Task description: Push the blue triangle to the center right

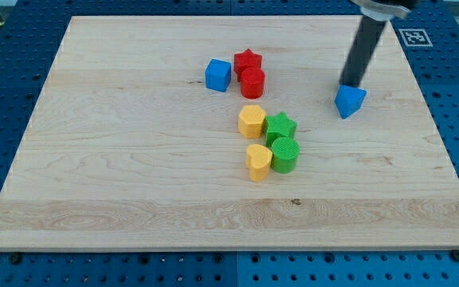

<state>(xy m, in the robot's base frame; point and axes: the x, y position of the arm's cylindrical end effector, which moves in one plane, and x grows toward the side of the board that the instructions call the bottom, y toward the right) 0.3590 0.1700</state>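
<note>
The blue triangle [350, 101] lies on the wooden board [134, 175] toward the view's right, a little above mid-height. My tip [351, 84] is at the lower end of the dark rod, right at the triangle's top edge, touching or nearly touching it. The rod slants up to the view's top right.
A blue cube [218, 75], a red star [247, 60] and a red cylinder [253, 83] cluster at upper centre. A yellow hexagon [252, 121], green star [280, 126], green cylinder [284, 155] and yellow heart [257, 162] cluster at centre. The board's right edge [445, 151] is near the triangle.
</note>
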